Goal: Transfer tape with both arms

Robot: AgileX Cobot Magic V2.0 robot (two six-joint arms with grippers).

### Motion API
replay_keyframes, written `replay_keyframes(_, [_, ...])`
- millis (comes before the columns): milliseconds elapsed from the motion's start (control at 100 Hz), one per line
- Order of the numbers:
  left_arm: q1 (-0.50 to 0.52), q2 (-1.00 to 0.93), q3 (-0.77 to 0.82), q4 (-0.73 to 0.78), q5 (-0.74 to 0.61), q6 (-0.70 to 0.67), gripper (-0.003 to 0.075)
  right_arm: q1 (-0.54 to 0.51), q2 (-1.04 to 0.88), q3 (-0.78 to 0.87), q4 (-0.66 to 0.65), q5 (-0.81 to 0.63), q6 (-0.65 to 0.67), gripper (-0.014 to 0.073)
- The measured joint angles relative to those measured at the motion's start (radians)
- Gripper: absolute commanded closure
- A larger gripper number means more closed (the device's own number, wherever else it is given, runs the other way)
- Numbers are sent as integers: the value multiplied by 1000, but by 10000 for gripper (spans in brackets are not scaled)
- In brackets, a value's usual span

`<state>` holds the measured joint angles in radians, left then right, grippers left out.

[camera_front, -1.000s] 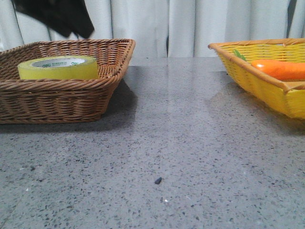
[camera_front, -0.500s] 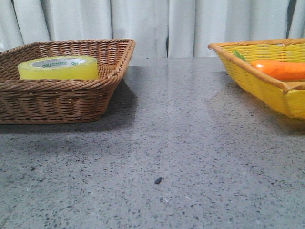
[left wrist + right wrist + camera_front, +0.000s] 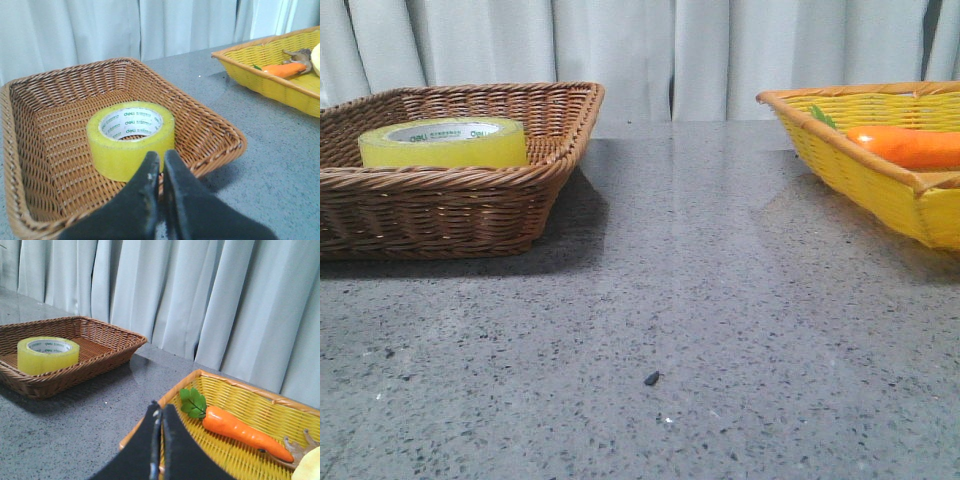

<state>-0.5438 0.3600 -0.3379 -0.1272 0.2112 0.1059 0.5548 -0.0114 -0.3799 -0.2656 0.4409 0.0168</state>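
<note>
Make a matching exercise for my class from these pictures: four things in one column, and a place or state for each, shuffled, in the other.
Things:
1. tape
2. carrot
3. left hand
4. brown basket

Places or states:
A. lies in the yellow basket
B. shut, well back from the tape, touching nothing
C. stands on the table's left side
D. lies flat in the brown basket

Pairs: 1-D, 2-A, 3-B, 4-C

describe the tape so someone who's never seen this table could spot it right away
On the grey table stand two baskets; look in the brown wicker basket on the robot's left. The tape lies flat inside it, alone: a thick yellow-green roll with a white printed core, unlike the orange carrot in the yellow basket.
</note>
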Motion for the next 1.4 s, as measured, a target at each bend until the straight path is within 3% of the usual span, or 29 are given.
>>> replay_keyframes(230, [0, -147, 73, -6, 10, 0, 741, 0, -2, 11, -2, -2, 0, 668])
replay_keyframes(810, [5, -168, 130, 13, -18, 0, 741, 0, -2, 12, -4, -4, 0, 668])
replay_keyframes(980, [80, -286, 222, 59, -76, 0, 741, 0, -2, 12, -4, -6, 0, 668])
replay_keyframes(1160, [228, -366, 331, 55, -97, 0, 741, 0, -2, 12, -6, -6, 0, 668])
replay_keyframes(1400, [355, -366, 341, 23, -25, -5, 741, 0, -2, 12, -7, -6, 0, 668])
